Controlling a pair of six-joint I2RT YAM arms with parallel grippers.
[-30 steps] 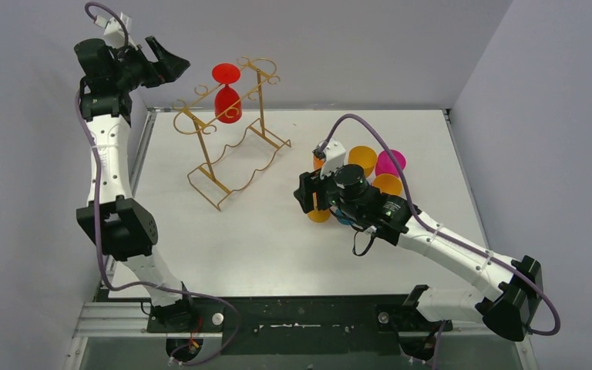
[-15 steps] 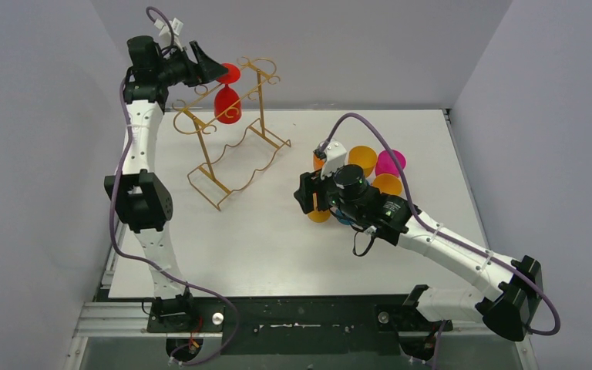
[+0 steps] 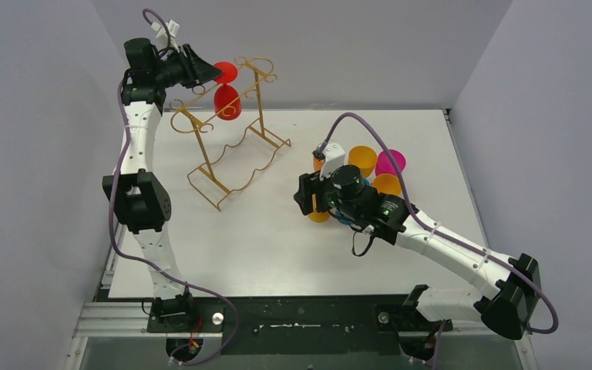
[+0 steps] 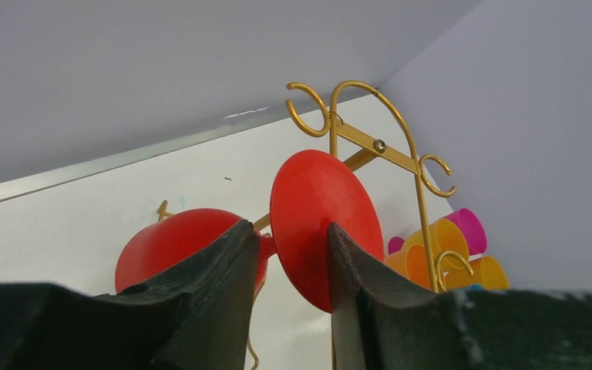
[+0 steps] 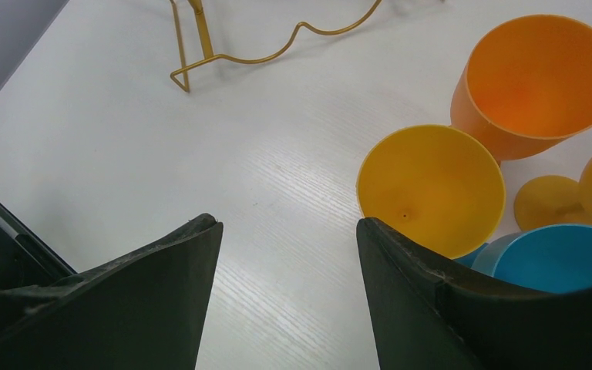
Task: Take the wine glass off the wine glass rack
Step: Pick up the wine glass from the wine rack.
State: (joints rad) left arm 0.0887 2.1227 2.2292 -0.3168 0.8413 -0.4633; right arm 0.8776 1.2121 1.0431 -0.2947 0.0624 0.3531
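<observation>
Seen from above, the left pincer (image 3: 210, 71) reaches the top of the rack (image 3: 233, 143) near the tabletop's (image 3: 277, 247) far left corner, where the red glass (image 3: 227, 100) hangs bowl-down. The right pincer (image 3: 302, 196) hovers beside cups (image 3: 362, 159) toward the right edge. The left wrist view shows the left pincer (image 4: 289, 231) narrowed around the round foot of the glass, though an actual pinch cannot be told; the grasp looks in hand, and next would come a firm hold, then sliding the foot clear of the rails. The right wrist view shows the right pincer (image 5: 285, 231) gaping and empty above the tabletop.
</observation>
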